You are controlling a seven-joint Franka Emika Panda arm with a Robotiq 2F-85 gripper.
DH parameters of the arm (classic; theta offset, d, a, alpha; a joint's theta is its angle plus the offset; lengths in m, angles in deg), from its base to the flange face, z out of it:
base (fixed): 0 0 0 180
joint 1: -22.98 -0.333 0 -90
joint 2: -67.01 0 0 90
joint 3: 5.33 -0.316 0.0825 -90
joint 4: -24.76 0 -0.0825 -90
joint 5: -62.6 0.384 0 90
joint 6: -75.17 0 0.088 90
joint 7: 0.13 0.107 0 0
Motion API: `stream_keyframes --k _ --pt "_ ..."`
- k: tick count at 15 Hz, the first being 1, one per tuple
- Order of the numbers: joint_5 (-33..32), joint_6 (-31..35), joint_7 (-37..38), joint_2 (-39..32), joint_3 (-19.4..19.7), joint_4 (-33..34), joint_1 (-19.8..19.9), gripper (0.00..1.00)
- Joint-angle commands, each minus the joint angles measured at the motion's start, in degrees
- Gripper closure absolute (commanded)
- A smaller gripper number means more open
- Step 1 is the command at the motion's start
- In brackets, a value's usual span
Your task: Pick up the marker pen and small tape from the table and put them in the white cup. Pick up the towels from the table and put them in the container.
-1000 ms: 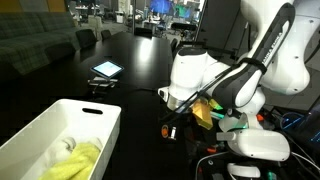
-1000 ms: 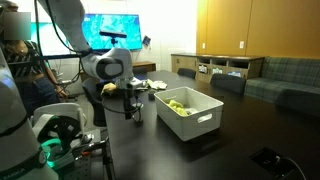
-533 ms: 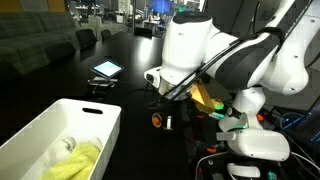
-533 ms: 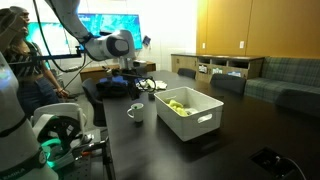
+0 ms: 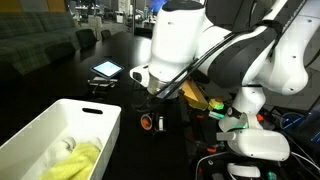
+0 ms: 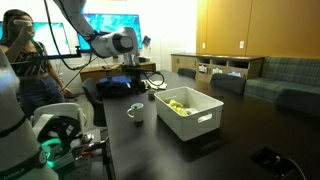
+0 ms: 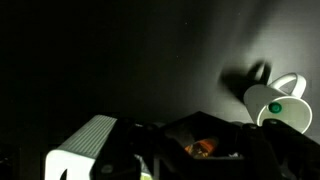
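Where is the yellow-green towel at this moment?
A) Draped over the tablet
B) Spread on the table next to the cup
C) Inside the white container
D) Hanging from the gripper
C: in an exterior view the yellow-green towel lies down inside the white container, below its rim.
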Motion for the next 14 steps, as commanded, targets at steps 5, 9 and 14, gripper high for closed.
stream_keyframes --k 5,9,14 --pt "-2.7 2.2 -8.3 -14.6 -0.2 14.6 -0.2 1.0" --pt "0.0 1.3 -17.6 -19.9 -1.5 18.3 -0.6 1.0" --pt "-0.1 0.0 -24.7 -24.0 -3.4 18.9 -1.9 1.0"
